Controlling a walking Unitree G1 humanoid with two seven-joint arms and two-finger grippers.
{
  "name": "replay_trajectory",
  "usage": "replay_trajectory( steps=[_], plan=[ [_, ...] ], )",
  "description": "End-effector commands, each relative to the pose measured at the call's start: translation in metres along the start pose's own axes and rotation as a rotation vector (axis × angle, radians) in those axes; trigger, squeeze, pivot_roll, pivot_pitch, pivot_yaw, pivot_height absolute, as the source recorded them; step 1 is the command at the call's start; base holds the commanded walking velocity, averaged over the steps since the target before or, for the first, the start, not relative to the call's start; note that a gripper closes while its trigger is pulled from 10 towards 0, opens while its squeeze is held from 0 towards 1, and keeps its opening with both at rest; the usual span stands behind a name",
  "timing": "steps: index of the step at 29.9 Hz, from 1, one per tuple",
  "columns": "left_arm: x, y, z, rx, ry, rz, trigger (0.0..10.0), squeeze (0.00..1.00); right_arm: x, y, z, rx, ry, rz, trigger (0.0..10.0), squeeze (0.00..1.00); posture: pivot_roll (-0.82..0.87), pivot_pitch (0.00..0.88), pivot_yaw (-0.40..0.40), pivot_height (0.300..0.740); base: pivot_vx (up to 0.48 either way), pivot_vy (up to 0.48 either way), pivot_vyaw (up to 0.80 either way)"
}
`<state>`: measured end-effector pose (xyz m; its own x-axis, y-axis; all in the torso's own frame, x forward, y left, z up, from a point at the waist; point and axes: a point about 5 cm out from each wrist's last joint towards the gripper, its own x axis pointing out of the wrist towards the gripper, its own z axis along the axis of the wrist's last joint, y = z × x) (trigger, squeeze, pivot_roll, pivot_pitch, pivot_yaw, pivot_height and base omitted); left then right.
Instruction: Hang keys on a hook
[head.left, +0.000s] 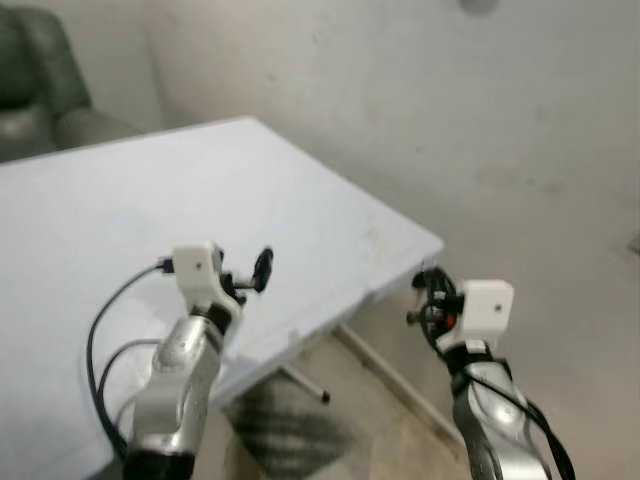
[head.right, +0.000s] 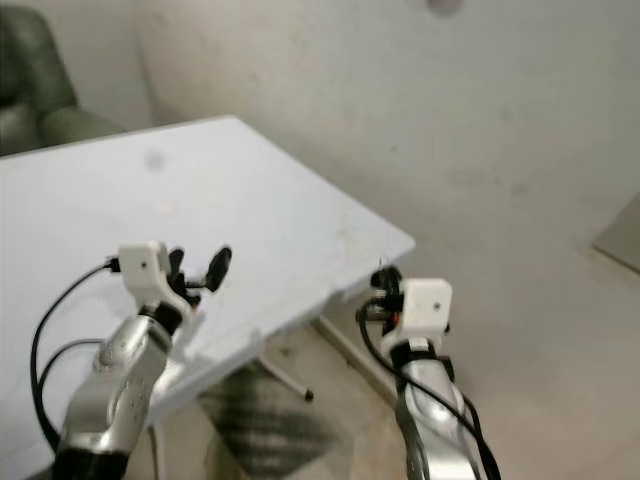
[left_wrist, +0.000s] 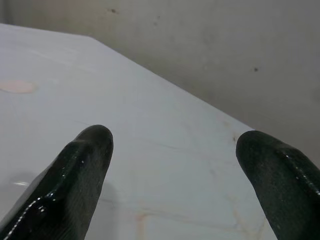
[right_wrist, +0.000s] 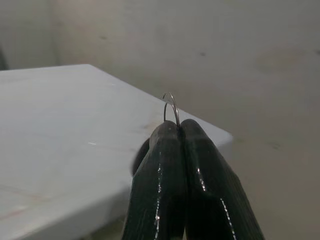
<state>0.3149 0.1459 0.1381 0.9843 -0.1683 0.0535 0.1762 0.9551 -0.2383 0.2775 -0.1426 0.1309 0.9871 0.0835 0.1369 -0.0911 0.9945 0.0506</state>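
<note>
My right gripper (right_wrist: 179, 126) is shut on a thin metal key ring (right_wrist: 171, 103), whose loop sticks out just past the fingertips. A dark shape (right_wrist: 140, 156) shows behind the fingers; I cannot tell what it is. From the head, this gripper (head.left: 428, 290) hangs in the air just off the corner of the white table (head.left: 200, 200), toward the wall. My left gripper (head.left: 262, 268) is open above the table near its front edge, with nothing between its fingers (left_wrist: 87, 150). A small grey round thing (head.left: 478, 5) sits on the wall at the top edge, too blurred to identify.
A dark green armchair (head.left: 30, 90) stands at the back left behind the table. A plain, stained wall (head.left: 480, 120) runs along the right. Metal table legs (head.left: 305, 385) and a dark patch (head.left: 290, 425) on the floor lie below the table's edge.
</note>
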Motion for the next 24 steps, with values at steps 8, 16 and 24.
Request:
replay_trajectory(
  steps=[8,16,24],
  plan=[
    [0.0047,-0.0094,0.0001,0.018,-0.003,-0.022,10.0,0.0,0.0028,-0.0072,0.0044,-0.019,-0.016,-0.024,10.0,0.0,-0.03,0.0,-0.05,0.74,0.0,0.0,-0.75],
    [0.0062,-0.0098,0.0004,0.035,-0.01,-0.025,10.0,0.0,0.0036,-0.0071,0.0045,-0.023,-0.019,-0.023,10.0,0.0,-0.04,0.0,-0.047,0.74,0.0,0.0,-0.75],
    [0.0063,-0.0102,-0.0001,0.023,-0.014,-0.037,10.0,0.0,0.0035,-0.0066,0.0043,-0.026,-0.018,-0.016,10.0,0.0,-0.04,0.0,-0.048,0.74,0.0,0.0,-0.75]
  ],
)
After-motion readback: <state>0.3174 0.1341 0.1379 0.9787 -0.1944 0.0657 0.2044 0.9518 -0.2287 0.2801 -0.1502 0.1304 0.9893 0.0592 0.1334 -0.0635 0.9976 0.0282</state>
